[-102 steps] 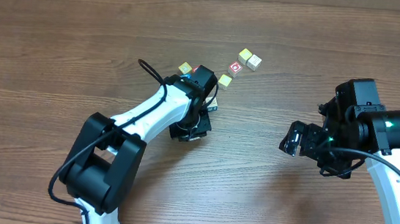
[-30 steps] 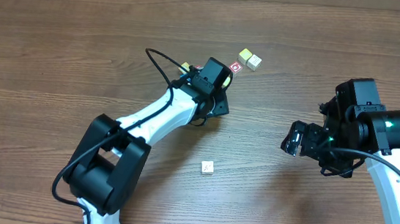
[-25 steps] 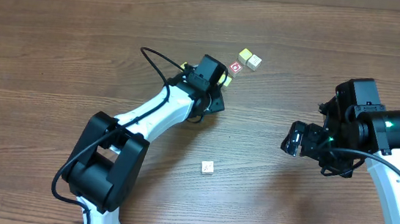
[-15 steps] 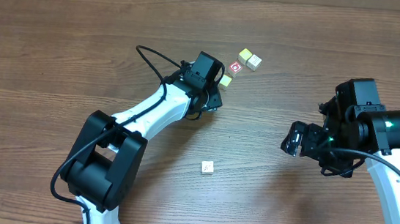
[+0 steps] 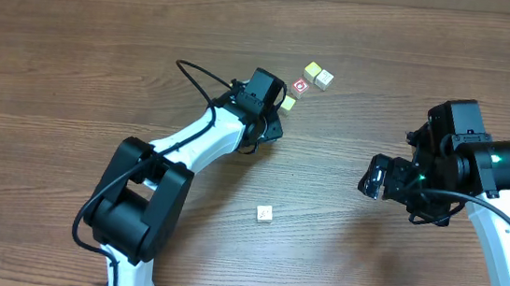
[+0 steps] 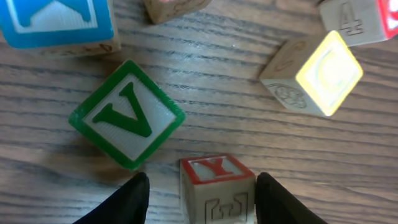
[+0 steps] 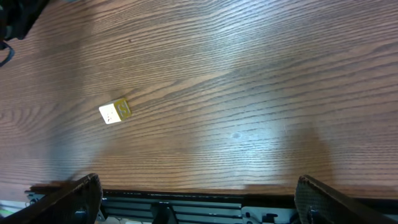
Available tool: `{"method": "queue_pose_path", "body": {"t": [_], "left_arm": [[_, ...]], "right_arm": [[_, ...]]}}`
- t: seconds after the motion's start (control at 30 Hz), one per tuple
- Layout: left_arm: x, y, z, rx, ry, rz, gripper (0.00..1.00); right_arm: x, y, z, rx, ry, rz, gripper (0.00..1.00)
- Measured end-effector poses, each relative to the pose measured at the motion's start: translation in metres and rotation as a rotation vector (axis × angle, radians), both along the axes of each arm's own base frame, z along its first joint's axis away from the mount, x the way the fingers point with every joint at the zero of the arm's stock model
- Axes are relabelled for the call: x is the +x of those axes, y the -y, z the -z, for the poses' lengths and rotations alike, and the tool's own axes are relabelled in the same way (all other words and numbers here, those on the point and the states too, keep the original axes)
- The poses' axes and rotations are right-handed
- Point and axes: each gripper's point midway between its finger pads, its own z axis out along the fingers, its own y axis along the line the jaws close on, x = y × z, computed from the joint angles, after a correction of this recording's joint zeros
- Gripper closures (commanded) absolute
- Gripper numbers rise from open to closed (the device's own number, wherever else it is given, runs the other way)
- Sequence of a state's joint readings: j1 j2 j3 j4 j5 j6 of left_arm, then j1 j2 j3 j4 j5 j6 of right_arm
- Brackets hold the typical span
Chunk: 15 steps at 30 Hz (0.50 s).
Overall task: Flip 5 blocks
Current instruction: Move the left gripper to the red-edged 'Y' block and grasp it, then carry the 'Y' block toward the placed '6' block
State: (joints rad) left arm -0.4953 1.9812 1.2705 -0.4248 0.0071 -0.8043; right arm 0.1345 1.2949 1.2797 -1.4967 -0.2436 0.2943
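Left wrist view: your left gripper (image 6: 203, 198) stands open astride the red-topped block (image 6: 217, 174), which sits between its fingers and possibly touches the right one, so centre up before squeezing to tip it.

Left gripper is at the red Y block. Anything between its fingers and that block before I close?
Nothing visible does. The Y block sits right between the left gripper's fingers, with nothing else in the gap. The green V block's lower corner lies close to one fingertip, outside the gap, so it might get nudged.
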Motion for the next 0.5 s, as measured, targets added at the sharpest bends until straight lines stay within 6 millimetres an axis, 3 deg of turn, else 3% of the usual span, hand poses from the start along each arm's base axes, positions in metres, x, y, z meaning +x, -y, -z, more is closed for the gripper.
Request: {"method": "queue_pose_path", "body": {"t": [0.1, 0.23, 0.37, 0.5], "left_arm": [[0.0003, 0.0003, 0.0008, -0.001, 0.000, 0.000, 0.55], [-0.0003, 0.0014, 0.0011, -0.006, -0.003, 0.003, 0.66], [-0.0011, 0.0031, 0.0010, -0.017, -0.009, 0.005, 0.66], [-0.0029, 0.0052, 0.0012, -0.028, -0.017, 0.011, 0.74]], "right_arm": [[0.0001, 0.0001, 0.0000, 0.000, 0.000, 0.000, 0.00], [0.0008, -0.0001, -0.0001, 0.000, 0.004, 0.000, 0.00], [0.0008, 0.0000, -0.0001, 0.000, 0.003, 0.000, 0.00], [0.0008, -0.0001, -0.0001, 0.000, 0.004, 0.000, 0.00]]}}
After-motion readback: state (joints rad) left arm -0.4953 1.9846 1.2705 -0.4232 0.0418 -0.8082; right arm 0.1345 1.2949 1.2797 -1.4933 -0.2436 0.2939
